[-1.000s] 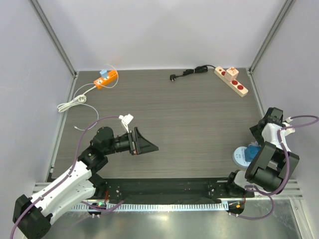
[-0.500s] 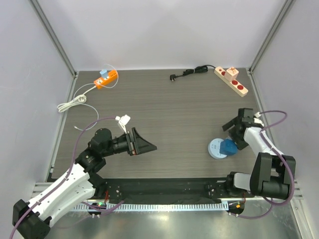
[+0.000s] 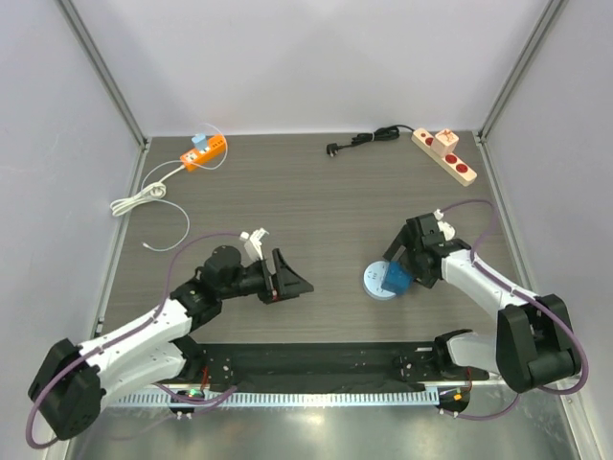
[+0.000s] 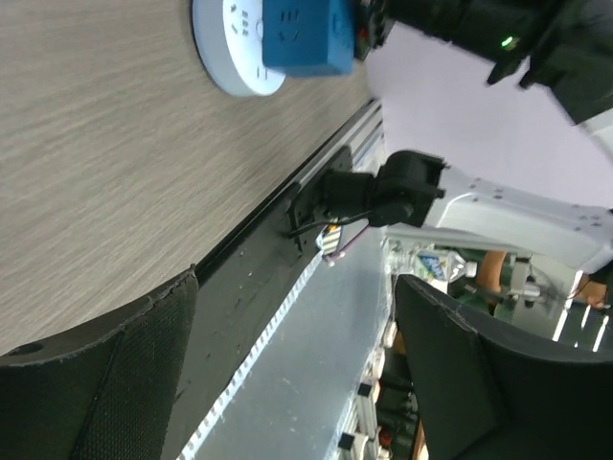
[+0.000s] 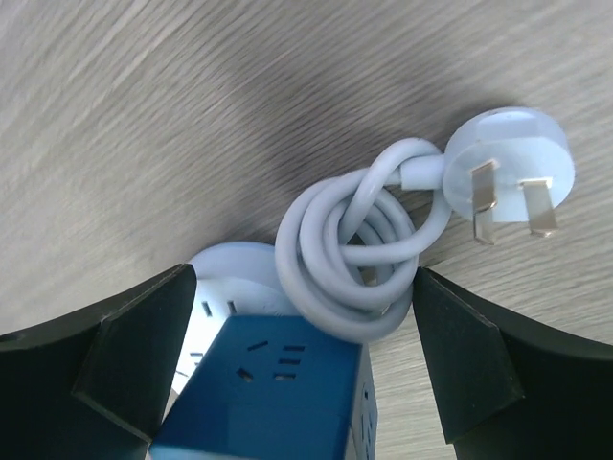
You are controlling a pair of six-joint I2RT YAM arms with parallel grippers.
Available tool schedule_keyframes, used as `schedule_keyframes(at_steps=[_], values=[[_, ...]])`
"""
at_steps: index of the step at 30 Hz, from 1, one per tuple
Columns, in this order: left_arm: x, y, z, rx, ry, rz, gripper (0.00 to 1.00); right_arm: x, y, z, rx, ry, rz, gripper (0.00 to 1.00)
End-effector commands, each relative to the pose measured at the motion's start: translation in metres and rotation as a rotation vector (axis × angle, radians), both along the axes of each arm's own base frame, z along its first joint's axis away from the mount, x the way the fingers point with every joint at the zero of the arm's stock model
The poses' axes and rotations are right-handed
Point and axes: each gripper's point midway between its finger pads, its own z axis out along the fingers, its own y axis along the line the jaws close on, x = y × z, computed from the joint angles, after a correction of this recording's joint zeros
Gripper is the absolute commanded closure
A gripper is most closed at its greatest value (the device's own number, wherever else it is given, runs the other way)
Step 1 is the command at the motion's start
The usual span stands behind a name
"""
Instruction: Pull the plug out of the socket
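A round white socket (image 3: 374,286) lies on the table at the front middle-right, with a blue cube plug (image 3: 394,278) standing in it. In the right wrist view the blue cube (image 5: 278,393) sits on the white socket (image 5: 215,278), beside a coiled white cable (image 5: 359,259) that ends in a white plug (image 5: 508,168). My right gripper (image 3: 406,264) (image 5: 305,355) is open, its fingers straddling the cube and the coil. My left gripper (image 3: 293,283) (image 4: 297,364) is open and empty, pointing at the socket from the left. The socket (image 4: 222,53) and cube (image 4: 306,34) show at the top of the left wrist view.
An orange power strip (image 3: 204,151) with a white cable (image 3: 139,196) lies at the back left. A beige strip with red sockets (image 3: 446,156) and a black cable (image 3: 369,139) lie at the back right. The metal rail (image 3: 326,383) runs along the near edge.
My right gripper has swung left from the right edge toward the middle, and the socket with the blue cube has moved left with it. My left gripper has moved a little right and nearer.
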Motion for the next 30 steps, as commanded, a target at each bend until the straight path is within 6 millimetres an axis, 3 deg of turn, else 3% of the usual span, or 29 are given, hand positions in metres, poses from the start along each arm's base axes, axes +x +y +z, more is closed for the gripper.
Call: schedule_keyframes(at_steps=[1, 3, 5, 9, 11, 12, 13, 15, 17, 19, 20, 22, 24, 25, 30], values=[[-0.001, -0.029, 0.014, -0.042, -0.057, -0.033, 0.16, 0.012, 0.02, 0.019, -0.017, -0.055, 0.185, 0.0], [-0.012, -0.049, 0.019, -0.026, -0.076, -0.1, 0.18, 0.007, 0.032, 0.023, -0.019, -0.048, 0.268, 0.0], [-0.017, -0.064, 0.006, 0.013, -0.046, -0.136, 0.2, 0.008, 0.036, 0.03, -0.018, -0.067, 0.298, 0.0], [-0.017, -0.08, 0.008, 0.024, -0.082, -0.146, 0.23, 0.014, 0.036, 0.046, -0.035, -0.115, 0.338, 0.0], [-0.015, -0.09, 0.02, 0.048, -0.144, -0.139, 0.24, 0.017, 0.031, 0.053, -0.063, -0.13, 0.319, 0.0], [-0.017, -0.088, 0.011, 0.118, -0.138, -0.144, 0.23, 0.021, 0.021, 0.059, -0.107, -0.139, 0.275, 0.0], [-0.011, -0.095, 0.03, 0.133, -0.221, -0.146, 0.23, 0.024, 0.012, 0.065, -0.142, -0.15, 0.238, 0.0], [-0.012, -0.094, 0.017, 0.272, -0.252, -0.133, 0.23, 0.03, -0.007, 0.082, -0.2, -0.187, 0.153, 0.0], [-0.012, -0.106, 0.028, 0.322, -0.321, -0.147, 0.23, 0.032, -0.017, 0.096, -0.192, -0.234, 0.107, 0.0], [-0.007, -0.108, 0.023, 0.402, -0.35, -0.123, 0.23, 0.035, -0.028, 0.103, -0.17, -0.258, 0.047, 0.0], [-0.003, -0.117, 0.028, 0.418, -0.365, -0.115, 0.23, 0.034, -0.031, 0.105, -0.156, -0.265, 0.035, 0.0], [0.008, -0.117, 0.018, 0.523, -0.399, -0.068, 0.24, 0.035, -0.036, 0.104, -0.112, -0.281, 0.021, 0.0], [0.007, -0.13, 0.011, 0.656, -0.461, -0.08, 0.22, 0.035, -0.045, 0.1, -0.112, -0.282, 0.011, 0.0], [0.01, -0.135, 0.014, 0.708, -0.513, -0.052, 0.22, 0.035, -0.06, 0.1, -0.129, -0.278, -0.038, 0.0], [0.019, -0.176, -0.01, 0.895, -0.587, -0.095, 0.19, 0.033, -0.104, 0.098, -0.125, -0.284, -0.157, 0.0]])
